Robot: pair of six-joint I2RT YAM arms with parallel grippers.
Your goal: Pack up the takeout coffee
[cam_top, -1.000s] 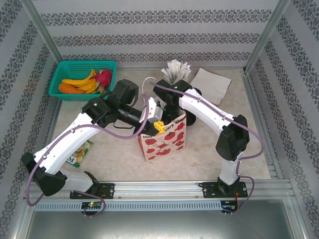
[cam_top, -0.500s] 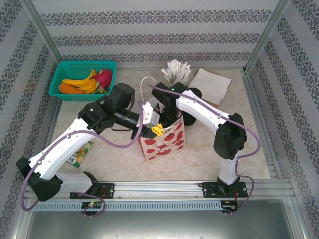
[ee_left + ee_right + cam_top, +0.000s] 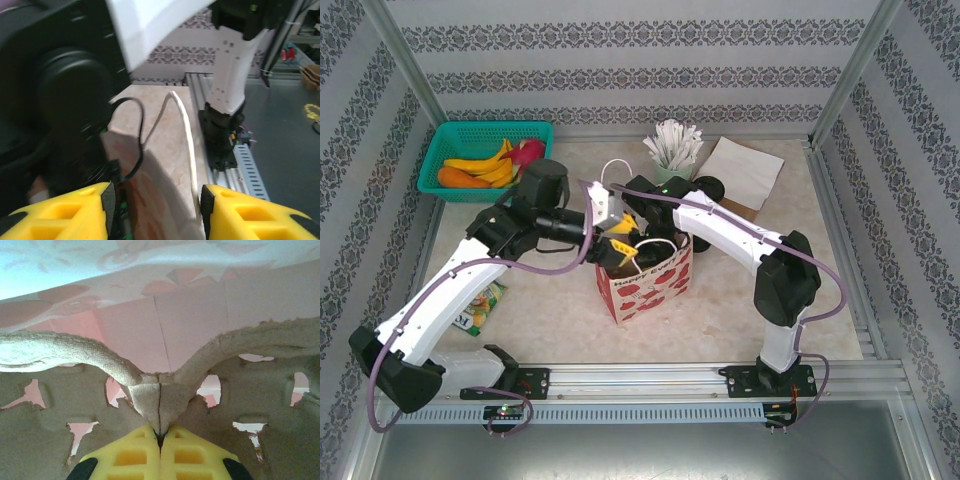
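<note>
My right gripper (image 3: 160, 434) is pinched tight on the tray (image 3: 260, 390) by its middle ridge, down inside the bag (image 3: 655, 285). My left gripper (image 3: 156, 195) is spread about halfway, holding nothing, by the bag's left rim. I can't spot the cup, so I'd say it's not done.

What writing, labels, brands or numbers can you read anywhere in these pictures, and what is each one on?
Little text can be read for certain.
Red-and-white paper bag: red fruit print on the front; the lettering near its top edge starts with 'Happy', the rest is too small to read.
Green packet under the left arm: printed label, too small and blurred to read.
</note>
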